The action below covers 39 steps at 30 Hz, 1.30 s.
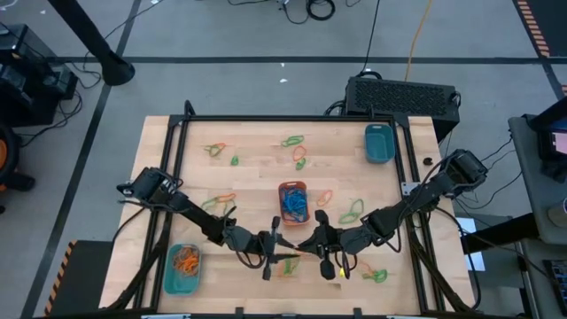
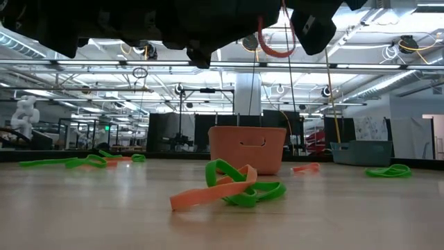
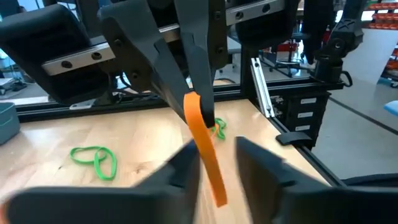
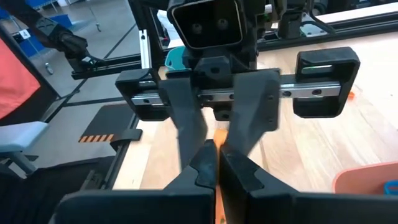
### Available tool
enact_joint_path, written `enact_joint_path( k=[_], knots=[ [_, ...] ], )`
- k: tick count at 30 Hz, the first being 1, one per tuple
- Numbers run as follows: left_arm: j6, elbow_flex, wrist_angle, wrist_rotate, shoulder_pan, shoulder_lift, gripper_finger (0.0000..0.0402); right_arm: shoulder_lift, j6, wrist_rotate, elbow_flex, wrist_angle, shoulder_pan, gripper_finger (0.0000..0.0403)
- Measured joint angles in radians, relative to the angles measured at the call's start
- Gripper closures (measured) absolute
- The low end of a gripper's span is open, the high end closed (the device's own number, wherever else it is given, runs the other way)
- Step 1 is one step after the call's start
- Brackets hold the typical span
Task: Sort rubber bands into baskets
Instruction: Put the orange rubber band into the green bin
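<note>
An orange rubber band [image 3: 202, 140] hangs from my right gripper [image 4: 216, 158], which is shut on it above the table's near middle. My left gripper [image 3: 217, 148] faces it, open, with one finger on either side of the hanging band. The orange basket [image 1: 293, 189], with blue bands in it, stands just beyond both grippers. A teal basket [image 1: 168, 276] holding orange bands sits at the near left. Another teal basket [image 1: 378, 143] is at the far right. Loose green and orange rubber bands [image 2: 229, 187] lie flat on the wood. My right gripper pinches the orange band's upper end [image 3: 191, 99] between its two fingers, which slant downward. The band hangs below them as a slack strip, clear of the table. My left gripper: the band runs close along one finger [image 3: 186, 165]; whether they touch, I cannot tell.
More loose bands lie toward the far edge [image 1: 292, 142], far left [image 1: 217, 149] and near right [image 1: 379, 275]. A green one [image 3: 94, 160] lies beside my left gripper. A black frame rail [image 1: 292, 118] runs round the tabletop.
</note>
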Motion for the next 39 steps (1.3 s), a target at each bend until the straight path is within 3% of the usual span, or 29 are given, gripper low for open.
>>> enact_joint_path(
  k=[2,4,8,13,16,22,28,31,35,39],
  knots=[
    [0.0,0.0,0.0,-0.001,0.0,0.0,0.036,0.0,0.0,-0.002,0.0,-0.007,-0.004,0.0402],
    [0.001,0.0,-0.001,-0.003,0.0,0.0,0.0389,0.0,-0.002,-0.002,0.0,-0.015,-0.008,0.0402],
    [0.001,0.0,-0.001,-0.003,-0.001,0.0,0.0391,0.0,-0.043,-0.002,0.0,-0.017,-0.012,0.0379],
    [0.001,0.0,-0.06,-0.003,-0.001,-0.01,0.0397,-0.001,-0.096,-0.004,0.0,-0.017,-0.012,0.0318],
    [0.0,0.0,-0.201,-0.011,-0.008,-0.062,0.0398,-0.009,-0.105,-0.009,0.0,-0.025,-0.012,0.0281],
    [-0.104,0.0,-0.651,-0.053,-0.066,-0.275,0.0399,-0.019,-0.099,-0.092,0.0,-0.061,-0.009,0.0231],
    [-0.433,0.0,-1.214,-0.053,-0.164,-0.514,0.04,-0.019,-0.098,-0.143,0.0,-0.071,-0.009,0.0213],
    [-0.679,0.0,-1.453,0.016,-0.228,-0.599,0.04,-0.019,-0.098,-0.143,0.0,-0.059,-0.009,0.0214],
    [-1.038,0.0,-1.63,0.164,-0.344,-0.661,0.0397,-0.019,-0.098,-0.143,0.0,-0.06,-0.009,0.0215],
    [-1.245,0.0,-1.714,0.227,-0.466,-0.669,0.0396,-0.019,-0.098,-0.143,0.0,-0.061,-0.009,0.0216]
  ],
)
